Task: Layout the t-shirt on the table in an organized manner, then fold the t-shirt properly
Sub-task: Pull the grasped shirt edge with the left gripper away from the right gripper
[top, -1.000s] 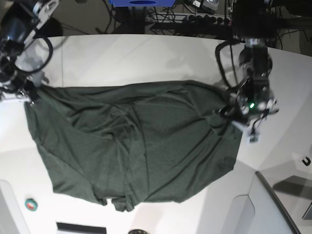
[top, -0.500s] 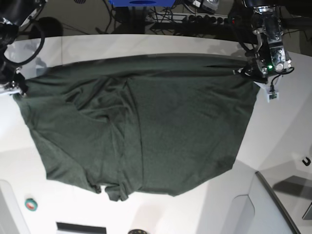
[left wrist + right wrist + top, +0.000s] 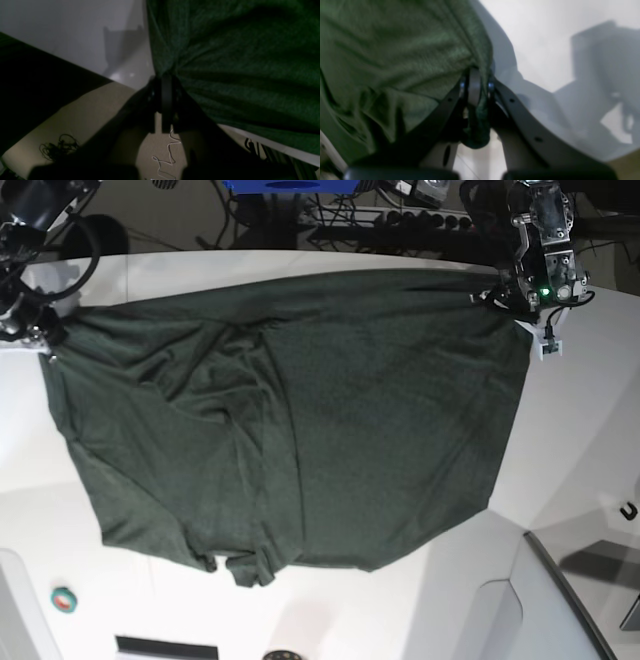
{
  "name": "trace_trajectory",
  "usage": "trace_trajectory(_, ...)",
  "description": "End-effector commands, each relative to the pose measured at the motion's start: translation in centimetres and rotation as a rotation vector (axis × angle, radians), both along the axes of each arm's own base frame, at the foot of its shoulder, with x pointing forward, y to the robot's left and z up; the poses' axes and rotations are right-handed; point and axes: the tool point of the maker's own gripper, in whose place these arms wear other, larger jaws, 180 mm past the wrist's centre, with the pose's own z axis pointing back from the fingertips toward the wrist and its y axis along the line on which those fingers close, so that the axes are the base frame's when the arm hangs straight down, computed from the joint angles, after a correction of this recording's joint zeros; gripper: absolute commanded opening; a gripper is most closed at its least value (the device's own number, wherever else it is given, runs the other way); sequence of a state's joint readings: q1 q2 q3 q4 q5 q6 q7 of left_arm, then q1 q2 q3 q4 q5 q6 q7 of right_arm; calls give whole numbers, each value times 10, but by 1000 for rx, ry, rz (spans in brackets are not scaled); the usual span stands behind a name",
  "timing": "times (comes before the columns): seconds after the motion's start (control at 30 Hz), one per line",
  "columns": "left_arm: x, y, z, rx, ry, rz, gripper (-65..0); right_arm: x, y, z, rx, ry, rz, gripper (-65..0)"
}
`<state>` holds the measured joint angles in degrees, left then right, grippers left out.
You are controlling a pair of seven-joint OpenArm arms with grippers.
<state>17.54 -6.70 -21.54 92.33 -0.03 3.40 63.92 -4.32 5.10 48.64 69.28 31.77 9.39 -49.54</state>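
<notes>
The dark green t-shirt [image 3: 290, 420] hangs stretched between my two grippers above the white table [image 3: 570, 440], its lower edge bunched near the front. My left gripper [image 3: 505, 300] is shut on the shirt's far right corner; in the left wrist view [image 3: 166, 77] the cloth [image 3: 237, 62] gathers into the closed jaws. My right gripper [image 3: 45, 340] is shut on the far left corner; in the right wrist view [image 3: 476, 82] green fabric [image 3: 395, 57] is pinched between the fingers.
A small teal and red roll [image 3: 64, 600] lies at the table's front left. A grey tray edge [image 3: 560, 590] sits at the front right. A small black hook [image 3: 628, 512] lies at the right. Cables and a blue stand [image 3: 290, 188] are behind the table.
Both grippers lifted the shirt's top edge up and back; the left one moved most, from mid-table to the far edge. The cloth spread wider and flatter.
</notes>
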Motion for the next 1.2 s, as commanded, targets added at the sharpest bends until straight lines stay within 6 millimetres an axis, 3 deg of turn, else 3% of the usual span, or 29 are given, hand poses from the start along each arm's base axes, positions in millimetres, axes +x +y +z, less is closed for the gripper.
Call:
trace_trajectory(0.0, 3, 5, 7, 27, -16, -5, -650, 5, -12, 9, -27, -30, -32, -626)
trace_trajectory(0.03, 2, 5, 6, 25, -14, -4, -650, 3, -13, 9, -21, -32, -49, -591)
trace_trajectory(0.17, 2, 1, 5, 17, -16, -1, -650, 1, -14, 9, -19, -33, -59, -336)
trace_trajectory(0.2, 3, 1, 5, 16, -19, -1, -650, 1, -12, 7, -15, -31, -56, -312)
trace_trajectory(0.63, 2, 0, 4, 17, -16, -3, -650, -14, -12, 2, -17, 2, -52, -309)
trace_trajectory(0.7, 2, 0, 4, 17, -16, -3, -650, -16, -10, 1, -14, 5, -50, -312)
trace_trajectory(0.77, 3, 0, 5, 17, -18, -3, -650, -15, -10, 1, -11, 4, -51, -362)
trace_trajectory(0.9, 3, 0, 5, 17, -18, -3, -650, -16, -8, -1, -4, 8, -51, -650)
trace_trajectory(1.17, 2, 0, 4, 17, -16, -3, -650, -14, -8, 0, -4, 5, -51, -647)
